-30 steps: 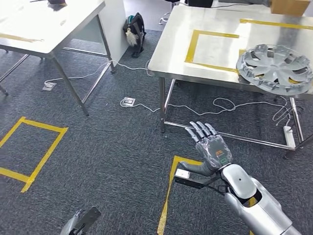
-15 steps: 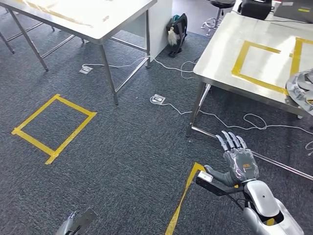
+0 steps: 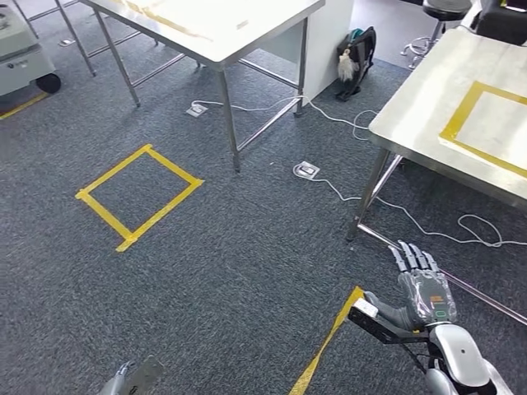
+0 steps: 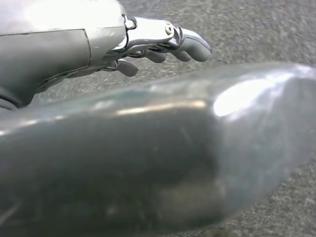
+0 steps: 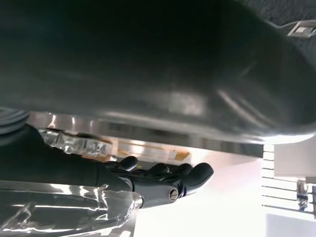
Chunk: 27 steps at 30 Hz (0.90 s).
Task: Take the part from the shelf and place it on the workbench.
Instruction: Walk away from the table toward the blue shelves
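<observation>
My right hand is held out low over the carpet, fingers straight and spread, holding nothing. In the right wrist view the same hand has its dark fingers stretched out and empty. Part of my left hand pokes in at the bottom edge of the head view. The left wrist view has the left hand with its fingers extended over the grey carpet, nothing in them. A steel workbench with a yellow tape rectangle stands to the right, just beyond my right hand.
A second steel table stands at the back. A yellow tape square marks the carpet on the left. White cables and a floor socket lie between the tables. A dark bag leans on a cabinet.
The camera has swung to the left: the workbench slid to the right edge and the silver wheel cover on it went out of the picture. Both hands kept their pose.
</observation>
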{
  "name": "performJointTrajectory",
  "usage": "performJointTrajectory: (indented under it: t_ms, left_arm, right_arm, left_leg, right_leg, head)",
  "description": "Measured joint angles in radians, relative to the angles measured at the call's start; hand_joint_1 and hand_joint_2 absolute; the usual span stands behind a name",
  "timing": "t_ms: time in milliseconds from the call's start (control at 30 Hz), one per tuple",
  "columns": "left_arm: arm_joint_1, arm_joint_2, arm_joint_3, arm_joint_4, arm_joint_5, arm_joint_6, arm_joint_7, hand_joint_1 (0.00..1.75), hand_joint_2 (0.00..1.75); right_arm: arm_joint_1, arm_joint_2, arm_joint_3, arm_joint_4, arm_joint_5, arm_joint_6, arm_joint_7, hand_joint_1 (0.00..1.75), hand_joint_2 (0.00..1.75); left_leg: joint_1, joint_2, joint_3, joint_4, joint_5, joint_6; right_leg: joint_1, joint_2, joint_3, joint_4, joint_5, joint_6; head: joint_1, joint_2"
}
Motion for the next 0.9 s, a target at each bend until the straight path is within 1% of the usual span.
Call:
performJointTrajectory:
  t_ms: [33, 67, 100, 133, 167, 200, 233, 267, 300, 333, 367, 400, 433, 467, 500, 533, 567, 600, 633, 667, 700, 733, 767, 800, 833, 867, 900]
  left_arm:
    - [0.001, -0.001, 0.002, -0.001, -0.002, -0.001, 0.000, 0.00, 0.00]
    - [0.004, -0.001, 0.005, -0.001, -0.003, -0.003, 0.000, 0.00, 0.00]
    - [0.006, -0.002, 0.009, -0.002, -0.004, -0.004, 0.000, 0.00, 0.00]
    - [0.008, -0.002, 0.012, -0.004, -0.006, -0.004, 0.000, 0.00, 0.00]
    - [0.008, -0.003, 0.016, -0.007, -0.008, -0.005, 0.000, 0.00, 0.00]
    - [0.007, -0.004, 0.019, -0.011, -0.011, -0.006, 0.001, 0.00, 0.00]
    - [0.007, -0.006, 0.023, -0.015, -0.014, -0.008, 0.001, 0.00, 0.00]
    - [0.009, -0.007, 0.027, -0.018, -0.018, -0.010, 0.002, 0.00, 0.00]
    - [0.012, -0.008, 0.032, -0.021, -0.021, -0.012, 0.002, 0.00, 0.00]
    - [0.018, -0.010, 0.037, -0.024, -0.025, -0.014, 0.003, 0.00, 0.00]
    - [0.022, -0.011, 0.041, -0.027, -0.029, -0.016, 0.003, 0.00, 0.00]
    - [0.024, -0.013, 0.046, -0.029, -0.031, -0.016, 0.003, 0.00, 0.00]
    - [0.025, -0.015, 0.050, -0.032, -0.033, -0.017, 0.003, 0.00, 0.00]
    - [0.024, -0.016, 0.053, -0.033, -0.035, -0.018, 0.003, 0.00, 0.00]
    - [0.024, -0.018, 0.056, -0.034, -0.035, -0.018, 0.003, 0.00, 0.00]
    - [0.025, -0.019, 0.058, -0.035, -0.035, -0.018, 0.003, 0.00, 0.00]
    - [0.026, -0.021, 0.060, -0.035, -0.036, -0.019, 0.003, 0.00, 0.00]
    - [0.027, -0.022, 0.061, -0.035, -0.036, -0.020, 0.003, 0.00, 0.00]
    - [0.027, -0.022, 0.061, -0.035, -0.036, -0.020, 0.003, 0.00, 0.00]
    - [0.027, -0.022, 0.062, -0.036, -0.036, -0.021, 0.003, 0.00, 0.00]
    - [0.027, -0.023, 0.063, -0.037, -0.036, -0.021, 0.003, 0.00, 0.00]
    - [0.027, -0.023, 0.065, -0.039, -0.036, -0.021, 0.003, 0.00, 0.00]
    - [0.028, -0.023, 0.066, -0.040, -0.036, -0.021, 0.003, 0.00, 0.00]
    - [0.029, -0.023, 0.068, -0.041, -0.036, -0.021, 0.003, 0.00, 0.00]
    - [0.031, -0.023, 0.069, -0.041, -0.037, -0.021, 0.003, 0.00, 0.00]
    - [0.033, -0.024, 0.070, -0.041, -0.038, -0.021, 0.003, 0.00, 0.00]
    - [0.034, -0.025, 0.072, -0.042, -0.040, -0.021, 0.003, 0.00, 0.00]
  right_arm:
    - [0.006, 0.000, -0.004, 0.001, -0.004, 0.000, 0.005, 0.00, 0.00]
    - [0.012, 0.000, -0.008, 0.003, -0.008, 0.000, 0.009, 0.00, 0.00]
    - [0.018, 0.001, -0.012, 0.005, -0.013, -0.001, 0.013, 0.00, 0.00]
    - [0.023, 0.001, -0.018, 0.007, -0.017, -0.002, 0.016, 0.00, 0.00]
    - [0.030, 0.001, -0.023, 0.009, -0.021, -0.003, 0.019, 0.00, 0.00]
    - [0.038, 0.002, -0.028, 0.011, -0.025, -0.005, 0.022, 0.00, 0.00]
    - [0.044, 0.002, -0.034, 0.012, -0.029, -0.007, 0.025, 0.00, 0.00]
    - [0.050, 0.003, -0.038, 0.014, -0.032, -0.009, 0.029, 0.00, 0.00]
    - [0.054, 0.003, -0.042, 0.015, -0.035, -0.010, 0.032, 0.00, 0.00]
    - [0.057, 0.004, -0.044, 0.017, -0.037, -0.010, 0.035, 0.00, 0.00]
    - [0.060, 0.005, -0.046, 0.018, -0.039, -0.011, 0.039, 0.00, 0.00]
    - [0.065, 0.006, -0.048, 0.020, -0.040, -0.011, 0.041, 0.00, 0.00]
    - [0.071, 0.006, -0.051, 0.022, -0.041, -0.012, 0.043, 0.00, 0.00]
    - [0.077, 0.007, -0.053, 0.024, -0.042, -0.012, 0.044, 0.00, 0.00]
    - [0.083, 0.007, -0.055, 0.027, -0.042, -0.012, 0.045, 0.00, 0.00]
    - [0.087, 0.008, -0.055, 0.031, -0.042, -0.012, 0.045, 0.00, 0.00]
    - [0.090, 0.009, -0.057, 0.033, -0.043, -0.012, 0.045, 0.00, 0.00]
    - [0.092, 0.009, -0.058, 0.035, -0.043, -0.012, 0.045, 0.00, 0.00]
    - [0.093, 0.010, -0.059, 0.036, -0.043, -0.012, 0.045, 0.00, 0.00]
    - [0.092, 0.010, -0.060, 0.037, -0.043, -0.012, 0.045, 0.00, 0.00]
    - [0.092, 0.010, -0.061, 0.038, -0.043, -0.012, 0.045, 0.00, 0.00]
    - [0.093, 0.010, -0.062, 0.039, -0.043, -0.012, 0.045, 0.00, 0.00]
    - [0.093, 0.011, -0.062, 0.041, -0.043, -0.012, 0.045, 0.00, 0.00]
    - [0.093, 0.011, -0.063, 0.041, -0.043, -0.012, 0.045, 0.00, 0.00]
    - [0.093, 0.011, -0.064, 0.041, -0.043, -0.012, 0.045, 0.00, 0.00]
    - [0.092, 0.012, -0.065, 0.041, -0.043, -0.012, 0.046, 0.00, 0.00]
    - [0.091, 0.012, -0.067, 0.042, -0.043, -0.012, 0.046, 0.00, 0.00]
  left_leg:
    - [0.001, 0.003, -0.016, 0.035, -0.008, -0.002]
    - [0.001, 0.004, -0.012, 0.031, 0.003, -0.003]
    - [0.001, 0.010, 0.013, -0.012, 0.028, -0.002]
    - [0.001, 0.026, 0.054, -0.080, 0.059, 0.000]
    - [-0.001, 0.052, 0.097, -0.154, 0.081, 0.002]
    - [-0.003, 0.071, 0.129, -0.209, 0.095, 0.006]
    - [-0.005, 0.083, 0.148, -0.241, 0.099, 0.012]
    - [-0.008, 0.080, 0.152, -0.252, 0.097, 0.017]
    - [-0.008, 0.065, 0.152, -0.252, 0.098, 0.025]
    - [-0.008, 0.053, 0.152, -0.255, 0.099, 0.031]
    - [-0.006, 0.042, 0.154, -0.257, 0.101, 0.037]
    - [-0.004, 0.031, 0.156, -0.259, 0.103, 0.044]
    - [-0.002, 0.020, 0.156, -0.260, 0.105, 0.048]
    - [-0.003, 0.007, 0.156, -0.260, 0.105, 0.051]
    - [-0.004, -0.007, 0.156, -0.259, 0.105, 0.053]
    - [-0.005, -0.022, 0.156, -0.259, 0.105, 0.053]
    - [-0.005, -0.036, 0.157, -0.259, 0.104, 0.054]
    - [-0.005, -0.051, 0.159, -0.258, 0.104, 0.053]
    - [-0.005, -0.066, 0.160, -0.258, 0.104, 0.052]
    - [-0.005, -0.080, 0.161, -0.256, 0.103, 0.049]
    - [-0.006, -0.093, 0.160, -0.255, 0.103, 0.045]
    - [-0.006, -0.105, 0.157, -0.254, 0.103, 0.039]
    - [-0.005, -0.116, 0.153, -0.254, 0.106, 0.033]
    - [-0.003, -0.127, 0.149, -0.255, 0.109, 0.026]
    - [0.000, -0.134, 0.146, -0.255, 0.110, 0.020]
    - [0.000, -0.121, 0.140, -0.246, 0.104, 0.015]
    - [-0.002, -0.095, 0.126, -0.220, 0.087, 0.011]
  right_leg:
    - [0.000, -0.015, -0.001, 0.000, -0.001, 0.000]
    - [0.001, -0.029, -0.001, 0.000, -0.001, 0.001]
    - [0.001, -0.043, 0.000, 0.000, -0.002, 0.002]
    - [0.001, -0.056, 0.002, 0.000, -0.004, 0.005]
    - [0.004, -0.068, 0.004, 0.001, -0.007, 0.009]
    - [0.007, -0.079, 0.004, 0.002, -0.010, 0.015]
    - [0.009, -0.090, 0.007, 0.002, -0.014, 0.021]
    - [0.011, -0.101, 0.011, 0.000, -0.017, 0.027]
    - [0.010, -0.112, 0.016, -0.002, -0.019, 0.032]
    - [0.008, -0.107, 0.021, -0.001, -0.023, 0.039]
    - [0.005, -0.086, 0.018, 0.011, -0.033, 0.044]
    - [0.004, -0.055, 0.004, 0.045, -0.055, 0.049]
    - [0.002, -0.020, -0.024, 0.103, -0.085, 0.051]
    - [0.002, 0.003, -0.061, 0.176, -0.120, 0.051]
    - [0.003, 0.012, -0.099, 0.247, -0.146, 0.050]
    - [0.003, 0.015, -0.126, 0.292, -0.155, 0.049]
    - [0.003, 0.016, -0.136, 0.298, -0.143, 0.048]
    - [0.002, 0.019, -0.124, 0.260, -0.111, 0.047]
    - [-0.001, 0.033, -0.095, 0.189, -0.069, 0.048]
    - [-0.006, 0.062, -0.063, 0.115, -0.037, 0.049]
    - [-0.010, 0.084, -0.037, 0.055, -0.014, 0.049]
    - [-0.012, 0.102, -0.020, 0.022, -0.006, 0.047]
    - [-0.012, 0.106, -0.015, 0.014, -0.009, 0.042]
    - [-0.009, 0.092, -0.013, 0.014, -0.007, 0.035]
    - [-0.007, 0.080, -0.010, 0.013, -0.005, 0.028]
    - [-0.007, 0.067, -0.009, 0.011, -0.003, 0.020]
    - [-0.006, 0.053, -0.007, 0.007, -0.001, 0.013]
  head:
    - [0.000, 0.000]
    - [0.000, 0.000]
    - [0.000, 0.000]
    - [0.000, 0.000]
    - [-0.001, 0.000]
    - [0.000, 0.000]
    - [0.000, 0.000]
    - [0.001, 0.000]
    - [0.002, 0.000]
    - [0.003, 0.000]
    - [0.004, 0.000]
    - [0.006, 0.000]
    - [0.009, 0.000]
    - [0.010, 0.000]
    - [0.011, 0.000]
    - [0.011, 0.000]
    - [0.012, 0.000]
    - [0.012, 0.000]
    - [0.012, 0.000]
    - [0.012, 0.000]
    - [0.011, 0.000]
    - [0.011, 0.000]
    - [0.010, 0.000]
    - [0.010, 0.000]
    - [0.010, 0.000]
    - [0.009, 0.000]
    - [0.006, 0.000]
